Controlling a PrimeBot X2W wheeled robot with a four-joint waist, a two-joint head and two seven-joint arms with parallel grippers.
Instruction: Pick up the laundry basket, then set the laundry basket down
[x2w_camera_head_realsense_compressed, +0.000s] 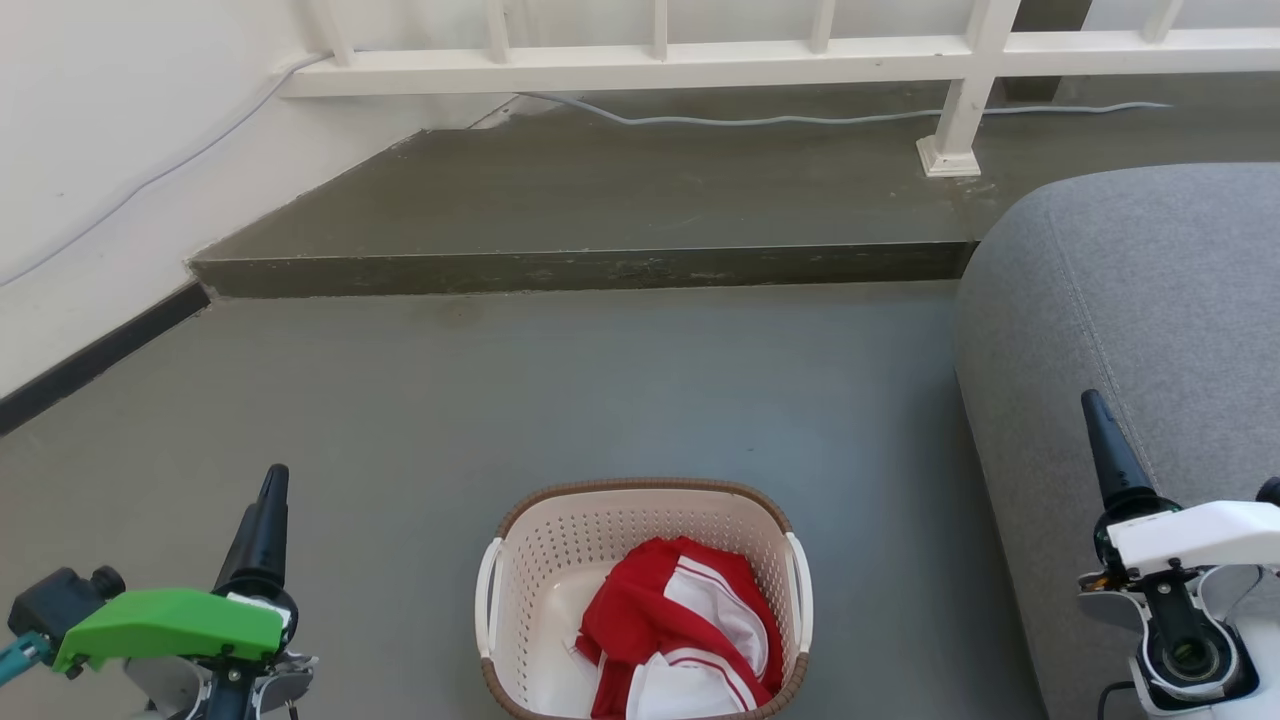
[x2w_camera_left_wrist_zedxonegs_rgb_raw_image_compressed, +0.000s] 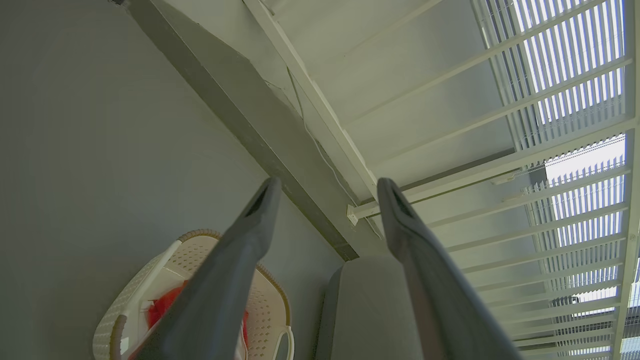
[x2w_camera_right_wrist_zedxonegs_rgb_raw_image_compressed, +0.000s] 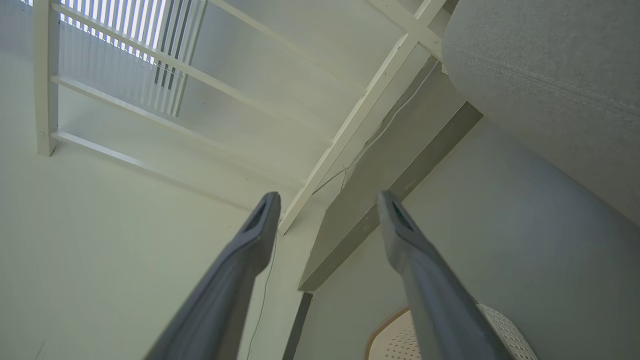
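Cream perforated plastic forms the basket (x2w_camera_head_realsense_compressed: 620, 525), set on the floor (x2w_camera_head_realsense_compressed: 500, 400) low and central before the robot, with a red-and-white cloth (x2w_camera_head_realsense_compressed: 680, 630) inside. It is judged light and fairly stiff, though its walls may flex; the white left handle (x2w_camera_head_realsense_compressed: 487, 600) and right handle (x2w_camera_head_realsense_compressed: 800, 590) are the likeliest holds. The left tool (x2w_camera_left_wrist_zedxonegs_rgb_raw_image_compressed: 327, 182) and right tool (x2w_camera_right_wrist_zedxonegs_rgb_raw_image_compressed: 327, 196) are spread apart, empty, well clear of it. Open floor runs ahead to a step (x2w_camera_head_realsense_compressed: 580, 268); a grey sofa (x2w_camera_head_realsense_compressed: 1130, 350) crowds the right.
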